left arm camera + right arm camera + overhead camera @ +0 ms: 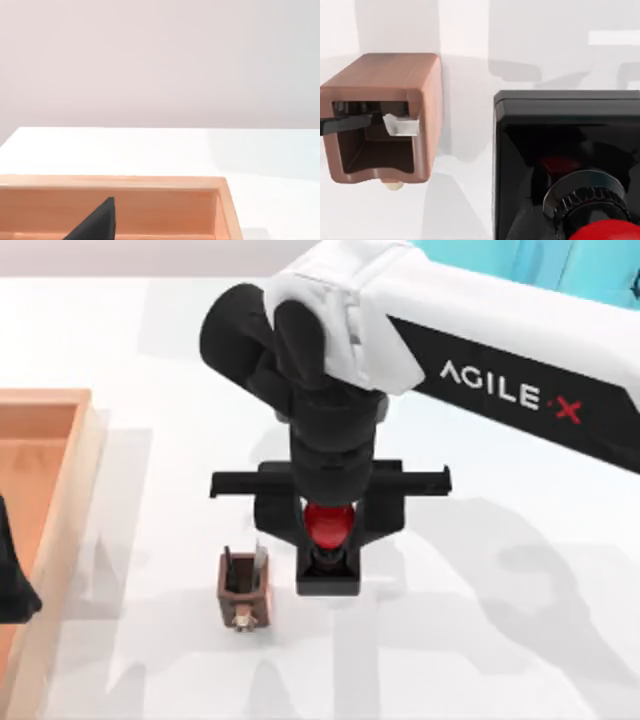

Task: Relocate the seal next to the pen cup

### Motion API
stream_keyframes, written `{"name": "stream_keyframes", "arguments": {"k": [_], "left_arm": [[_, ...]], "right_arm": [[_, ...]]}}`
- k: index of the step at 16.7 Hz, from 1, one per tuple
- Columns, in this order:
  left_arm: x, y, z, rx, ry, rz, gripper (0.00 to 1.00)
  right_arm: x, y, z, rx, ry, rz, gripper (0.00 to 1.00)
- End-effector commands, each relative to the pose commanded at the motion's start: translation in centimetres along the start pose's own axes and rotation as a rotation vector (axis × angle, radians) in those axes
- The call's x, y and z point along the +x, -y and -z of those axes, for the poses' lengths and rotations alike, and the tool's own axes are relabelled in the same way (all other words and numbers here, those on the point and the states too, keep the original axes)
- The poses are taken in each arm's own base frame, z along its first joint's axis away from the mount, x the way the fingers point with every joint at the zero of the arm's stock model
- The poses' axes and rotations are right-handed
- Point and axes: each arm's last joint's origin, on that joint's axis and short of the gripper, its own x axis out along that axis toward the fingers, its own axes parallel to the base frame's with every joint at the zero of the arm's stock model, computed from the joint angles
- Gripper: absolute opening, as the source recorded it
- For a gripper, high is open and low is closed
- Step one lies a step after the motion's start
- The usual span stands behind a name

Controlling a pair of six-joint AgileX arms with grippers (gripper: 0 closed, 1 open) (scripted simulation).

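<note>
The seal [327, 580], a glossy red knob on a black square base, stands on the white table just right of the pen cup [243, 590], with a narrow gap between them. My right gripper [327, 532] reaches down from above, its black fingers closed against both sides of the red knob. In the right wrist view the seal's black base [565, 150] is close up beside the brown pen cup [395, 100], whose open top shows a dark pen and a white item. My left gripper [10, 580] is parked at the table's left edge over the tray.
A large orange-brown wooden tray [60, 405] lies along the left side; its rim [150, 182] also crosses the left wrist view. White table stretches to the right of the seal and in front of it.
</note>
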Motion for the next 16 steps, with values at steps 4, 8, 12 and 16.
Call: {"name": "stream_keyframes", "arguments": {"k": [4, 8, 12, 16], "left_arm": [[0.00, 0.00, 0.00, 0.000, 0.000, 0.000, 1.00], [0.00, 0.00, 0.00, 0.000, 0.000, 0.000, 1.00], [0.00, 0.00, 0.00, 0.000, 0.000, 0.000, 1.00], [0.00, 0.00, 0.00, 0.000, 0.000, 0.000, 1.00]], "right_arm": [[0.00, 0.00, 0.00, 0.000, 0.000, 0.000, 0.53], [0.00, 0.00, 0.00, 0.000, 0.000, 0.000, 0.83], [0.00, 0.00, 0.00, 0.000, 0.000, 0.000, 1.00], [0.00, 0.00, 0.00, 0.000, 0.000, 0.000, 1.00]]}}
